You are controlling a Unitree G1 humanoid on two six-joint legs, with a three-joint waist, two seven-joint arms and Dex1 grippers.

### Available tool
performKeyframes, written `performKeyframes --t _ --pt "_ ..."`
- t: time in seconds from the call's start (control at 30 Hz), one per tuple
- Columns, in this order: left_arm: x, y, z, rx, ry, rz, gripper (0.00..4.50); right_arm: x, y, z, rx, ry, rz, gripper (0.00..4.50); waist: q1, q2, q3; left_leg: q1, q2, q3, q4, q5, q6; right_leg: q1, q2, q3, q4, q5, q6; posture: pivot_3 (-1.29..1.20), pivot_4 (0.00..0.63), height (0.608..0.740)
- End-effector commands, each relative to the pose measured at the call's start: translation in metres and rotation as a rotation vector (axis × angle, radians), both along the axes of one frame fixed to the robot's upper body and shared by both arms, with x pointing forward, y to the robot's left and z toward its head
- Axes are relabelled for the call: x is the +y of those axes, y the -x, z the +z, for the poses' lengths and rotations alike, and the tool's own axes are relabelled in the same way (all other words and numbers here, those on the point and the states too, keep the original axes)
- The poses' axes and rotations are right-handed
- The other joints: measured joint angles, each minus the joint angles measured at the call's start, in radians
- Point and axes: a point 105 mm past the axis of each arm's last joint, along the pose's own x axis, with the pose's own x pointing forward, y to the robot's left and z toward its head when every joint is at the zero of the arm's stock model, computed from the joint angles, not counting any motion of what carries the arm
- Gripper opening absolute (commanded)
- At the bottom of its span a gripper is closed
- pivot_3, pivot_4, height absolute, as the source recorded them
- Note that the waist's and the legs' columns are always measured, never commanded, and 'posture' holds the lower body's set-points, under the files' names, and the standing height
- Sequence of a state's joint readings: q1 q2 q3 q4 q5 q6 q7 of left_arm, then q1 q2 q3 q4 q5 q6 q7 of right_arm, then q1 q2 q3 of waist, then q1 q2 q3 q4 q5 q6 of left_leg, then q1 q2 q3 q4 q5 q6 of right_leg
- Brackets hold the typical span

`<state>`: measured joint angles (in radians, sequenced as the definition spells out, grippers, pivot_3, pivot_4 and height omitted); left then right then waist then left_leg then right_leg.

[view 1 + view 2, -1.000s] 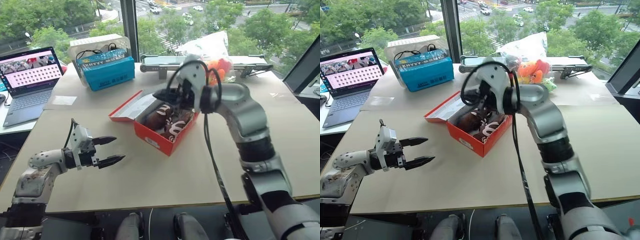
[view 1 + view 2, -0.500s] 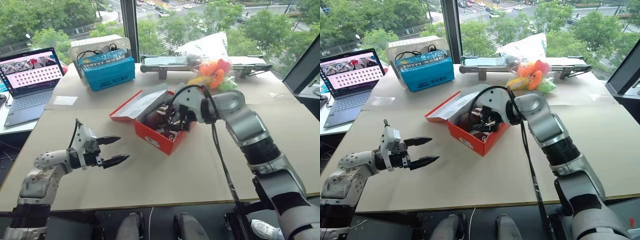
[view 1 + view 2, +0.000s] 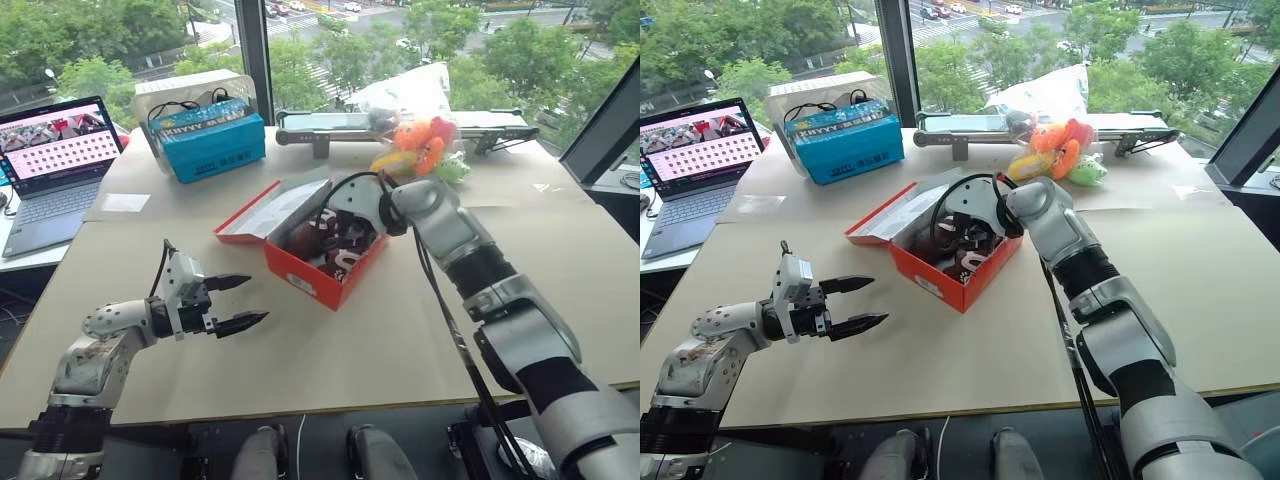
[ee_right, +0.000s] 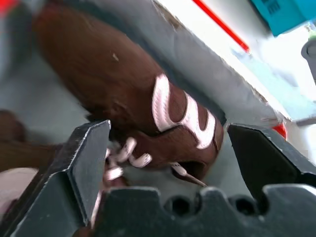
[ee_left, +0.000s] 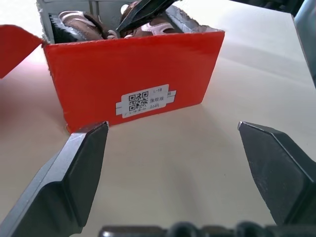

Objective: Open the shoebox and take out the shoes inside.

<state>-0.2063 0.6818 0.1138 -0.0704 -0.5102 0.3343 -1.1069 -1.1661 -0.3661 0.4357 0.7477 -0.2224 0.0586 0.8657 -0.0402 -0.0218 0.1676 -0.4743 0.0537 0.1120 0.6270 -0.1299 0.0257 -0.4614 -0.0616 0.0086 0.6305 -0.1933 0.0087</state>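
The left gripper (image 3: 238, 301) hovers over the bare table (image 3: 330, 350), its fingers spread and empty, pointed at the labelled end of the shoebox (image 3: 318, 281) nearby. The red box sits mid-table with its lid (image 3: 272, 208) thrown back, the two brown shoes (image 3: 335, 243) inside. The right gripper (image 4: 168, 148) reaches into the box, jaws wide around one shoe (image 4: 128, 111) but not clenched. The taking-out step is in hand; next, likely, closing on that shoe and lifting.
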Motion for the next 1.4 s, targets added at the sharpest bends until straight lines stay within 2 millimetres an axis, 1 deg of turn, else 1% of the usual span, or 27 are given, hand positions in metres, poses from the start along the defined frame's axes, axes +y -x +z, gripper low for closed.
performKeyframes --t 0.03,0.27,0.47,0.57,0.6,0.7,0.77,0.83,0.87,1.1,1.17,1.23,1.27,1.3,1.4 --pt "-0.001 0.001 0.010 -0.037 -0.006 -0.009 4.50 0.011 -0.007 0.016 -0.147 0.007 0.014 4.47 -0.003 0.000 0.000 0.000 0.000 0.000 0.000 0.000 0.000 0.000 0.000 0.001 0.000 0.000 0.000 0.00 0.150 0.736" --pt "0.001 0.002 0.012 -0.039 -0.014 -0.003 4.50 0.032 -0.012 0.008 -0.221 -0.021 0.025 4.47 -0.008 0.000 0.000 0.001 0.000 0.001 0.000 0.001 0.001 0.000 0.002 0.001 0.001 0.000 0.000 0.00 0.150 0.736" --pt "0.001 0.003 0.013 -0.038 -0.017 0.001 4.50 0.048 -0.005 -0.007 -0.229 0.005 0.094 4.47 -0.012 -0.001 -0.001 0.005 0.001 0.001 0.000 0.001 0.001 0.003 0.002 0.001 0.002 0.000 0.000 0.00 0.150 0.736" --pt "0.002 0.003 0.013 -0.038 -0.019 0.004 4.50 0.051 -0.001 -0.014 -0.212 0.035 0.135 4.47 -0.019 -0.001 -0.001 0.007 0.001 0.001 0.000 0.001 0.001 0.003 0.002 0.002 0.004 0.000 0.000 0.00 0.150 0.736" --pt "0.002 0.003 0.013 -0.038 -0.019 0.005 4.50 0.051 0.001 -0.018 -0.206 0.050 0.152 4.47 -0.021 -0.001 -0.001 0.007 0.001 0.001 0.000 0.001 0.001 0.003 0.002 0.002 0.004 0.000 0.000 0.00 0.150 0.736" --pt "0.001 0.003 0.013 -0.038 -0.019 0.007 4.50 0.054 0.014 -0.043 -0.126 0.147 0.251 4.47 -0.025 -0.003 -0.002 0.008 0.001 0.001 0.000 0.001 0.001 0.003 0.002 0.002 0.007 0.000 -0.001 0.00 0.150 0.736" --pt "0.001 0.003 0.013 -0.038 -0.018 0.008 4.50 0.053 0.016 -0.049 -0.108 0.171 0.265 4.47 -0.025 -0.004 -0.003 0.011 0.001 0.001 0.000 0.001 0.001 0.004 0.002 0.002 0.010 -0.003 -0.003 0.00 0.150 0.736" --pt "0.001 0.003 0.013 -0.037 -0.017 0.008 4.50 0.053 0.015 -0.056 -0.095 0.191 0.259 3.96 -0.026 -0.005 -0.004 0.013 0.001 0.001 -0.001 0.000 0.001 0.005 0.002 0.002 0.011 -0.005 -0.005 0.00 0.150 0.736" --pt "0.000 0.004 0.013 -0.037 -0.016 0.007 4.50 0.053 0.015 -0.058 -0.086 0.194 0.252 3.77 -0.026 -0.005 -0.004 0.014 0.002 0.001 -0.001 0.000 0.001 0.005 0.002 0.002 0.012 -0.005 -0.005 0.00 0.150 0.736" --pt "0.001 0.005 0.014 -0.035 -0.016 0.015 4.50 0.055 0.013 -0.062 -0.061 0.178 0.224 1.35 -0.031 -0.006 -0.005 0.016 0.003 0.001 -0.001 0.000 0.001 0.006 0.002 0.003 0.013 -0.005 -0.005 0.00 0.150 0.736" --pt "0.002 0.006 0.014 -0.035 -0.017 0.018 4.50 0.056 0.012 -0.062 -0.061 0.172 0.219 0.76 -0.031 -0.006 -0.005 0.017 0.004 0.001 -0.001 0.000 0.000 0.006 0.001 0.002 0.013 -0.005 -0.005 0.00 0.150 0.736" --pt "0.002 0.006 0.014 -0.035 -0.016 0.021 4.50 0.056 0.012 -0.061 -0.058 0.158 0.211 0.29 -0.031 -0.006 -0.005 0.017 0.006 0.001 -0.002 0.000 0.000 0.006 0.001 0.002 0.013 -0.004 -0.006 0.00 0.150 0.736" --pt "0.002 0.006 0.014 -0.035 -0.016 0.022 4.50 0.056 0.011 -0.060 -0.059 0.153 0.208 0.13 -0.031 -0.006 -0.005 0.017 0.006 0.001 -0.002 0.000 0.000 0.006 0.001 0.002 0.013 -0.004 -0.006 0.00 0.150 0.736" --pt "0.002 0.006 0.014 -0.036 -0.016 0.022 4.50 0.056 0.011 -0.059 -0.062 0.148 0.205 0.03 -0.030 -0.006 -0.005 0.017 0.007 0.001 -0.002 0.000 0.000 0.006 0.001 0.002 0.013 -0.004 -0.006 0.00 0.150 0.736" --pt "0.002 0.006 0.014 -0.036 -0.016 0.023 4.50 0.056 0.006 -0.048 -0.094 0.112 0.173 0.00 -0.031 -0.006 -0.005 0.017 0.009 0.002 -0.002 0.000 0.000 0.005 0.001 0.001 0.013 -0.004 -0.007 0.00 0.150 0.736"
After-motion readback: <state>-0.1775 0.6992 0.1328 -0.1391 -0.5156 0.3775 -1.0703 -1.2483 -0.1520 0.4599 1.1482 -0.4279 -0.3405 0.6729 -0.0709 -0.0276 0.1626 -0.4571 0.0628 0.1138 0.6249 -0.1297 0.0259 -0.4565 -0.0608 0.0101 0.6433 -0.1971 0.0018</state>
